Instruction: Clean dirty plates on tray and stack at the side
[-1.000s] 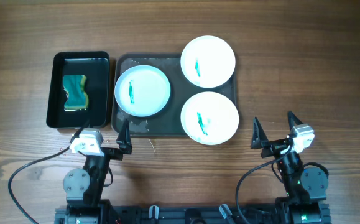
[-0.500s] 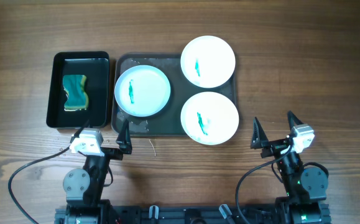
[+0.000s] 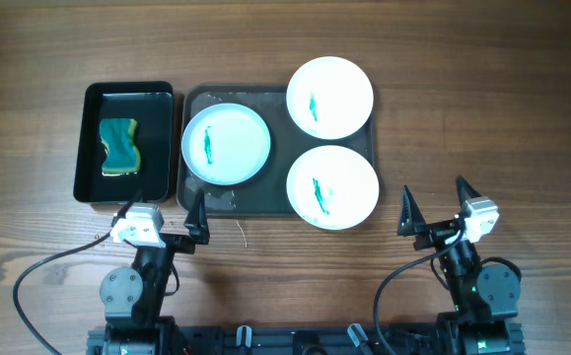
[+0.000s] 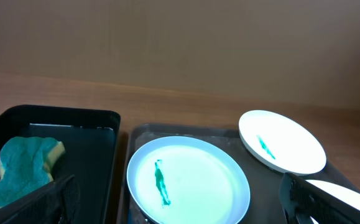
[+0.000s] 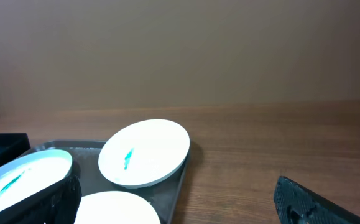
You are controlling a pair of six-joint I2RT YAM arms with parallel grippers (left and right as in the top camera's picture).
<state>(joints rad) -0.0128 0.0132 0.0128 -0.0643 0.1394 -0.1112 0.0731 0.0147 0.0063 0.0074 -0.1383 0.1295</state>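
Three dirty plates lie on the dark grey tray (image 3: pixel 255 102), each white with a teal streak: one at the left (image 3: pixel 226 144), one at the top right (image 3: pixel 329 97), one at the bottom right (image 3: pixel 332 187). My left gripper (image 3: pixel 157 219) hovers just short of the tray's near left corner, open and empty. My right gripper (image 3: pixel 435 209) hangs open over bare wood to the right of the tray. In the left wrist view the left plate (image 4: pixel 189 180) lies ahead of and below my fingers (image 4: pixel 316 199). The right wrist view shows the top right plate (image 5: pixel 143 152) ahead on the left.
A black rectangular container (image 3: pixel 93 99) stands left of the tray and holds a teal and yellow sponge (image 3: pixel 119 146). A cable (image 3: pixel 48 261) trails from the left arm across the wood. Bare wooden tabletop (image 3: pixel 482 108) lies right of the tray.
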